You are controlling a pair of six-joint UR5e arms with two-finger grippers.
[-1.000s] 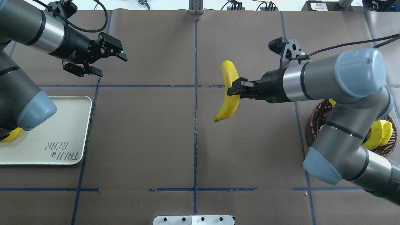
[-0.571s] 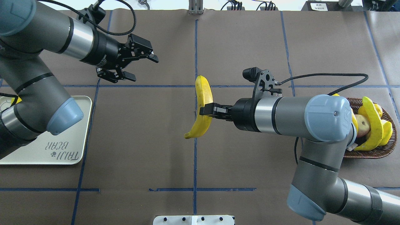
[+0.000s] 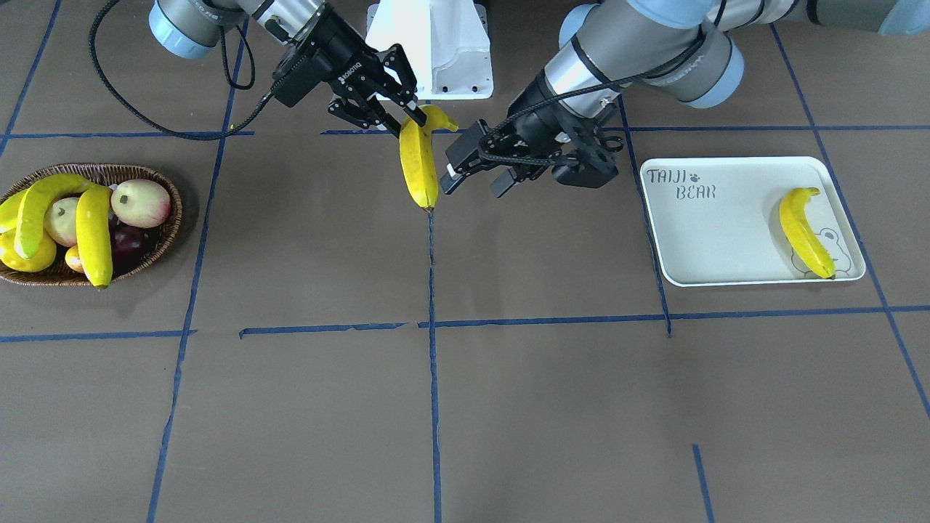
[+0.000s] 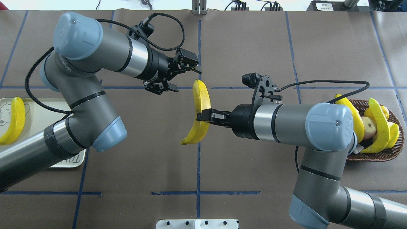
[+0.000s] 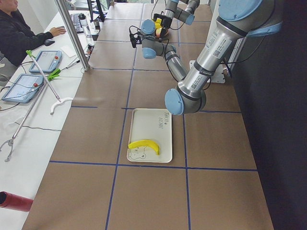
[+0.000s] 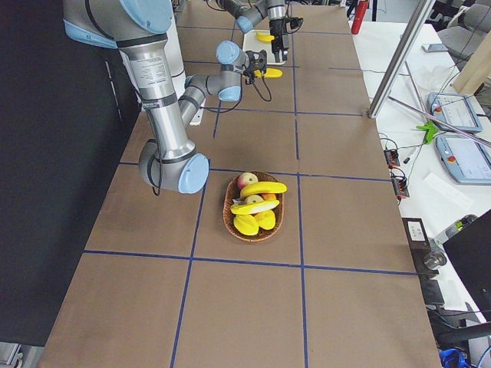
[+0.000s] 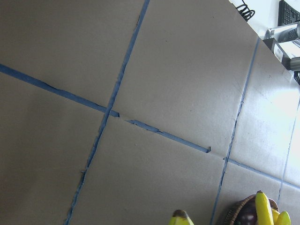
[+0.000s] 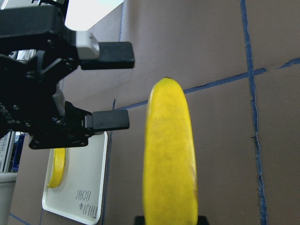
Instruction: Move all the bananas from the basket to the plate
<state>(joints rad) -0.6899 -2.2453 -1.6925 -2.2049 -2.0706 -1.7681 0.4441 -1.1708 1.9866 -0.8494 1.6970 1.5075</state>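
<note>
Right gripper (image 4: 203, 115): fingers clamped across the middle of the held banana (image 4: 202, 97). The arm reaches in on a downward slant from the basket side.

Held banana: lifted off the desk (image 4: 254, 41) and lying lengthwise over the centre blue tape line (image 4: 198, 178). Its curved stem end points toward the robot and the blunt end points away.

Left gripper (image 4: 187, 80): fingers apart with nothing between them, aimed at the blunt end of the held banana. It is near but not touching. The right wrist view shows a gap of desk between the lower finger (image 8: 110, 119) and the yellow skin.

Plate (image 3: 726, 240): flat on the desk on the left arm's side, well apart from the held banana. In the overhead view the left arm covers part of it.

Banana on the plate (image 3: 803, 232): lies along the short edge opposite the "TAIJI BEAR" lettering and partly over the bear drawing.

Basket (image 3: 173, 218): on the desk on the right arm's side, well apart from both grippers. It holds two bananas:
- the straight banana (image 3: 94, 232) lies across the other fruit, with its tip reaching the rim;
- the arched banana (image 3: 40, 200) curves over the pile beside it.

Also in the basket are a pale reddish apple (image 3: 142, 202), a dark red fruit (image 3: 127, 245) and a round yellow fruit (image 3: 25, 256) at the outer end.
</note>
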